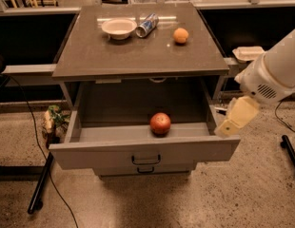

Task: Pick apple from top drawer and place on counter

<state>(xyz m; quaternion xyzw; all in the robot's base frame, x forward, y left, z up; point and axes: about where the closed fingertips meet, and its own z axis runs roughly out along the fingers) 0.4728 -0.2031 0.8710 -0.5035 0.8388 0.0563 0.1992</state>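
The apple (160, 123), red-orange and glossy, lies in the open top drawer (109, 155) near the middle of its front wall. The drawer is pulled out from the grey cabinet under the counter (138, 56). My gripper (231, 126), a pale yellow piece at the end of the white arm, hangs just outside the drawer's right front corner, to the right of the apple and about level with it. It holds nothing that I can see.
On the counter stand a white bowl (119, 27), a tipped can (147, 24) and a small orange fruit (181, 35). The lower drawer front (145, 169) is shut. A white container (250, 53) sits on the right shelf. A black stand leg (40, 184) and cable lie on the floor at left.
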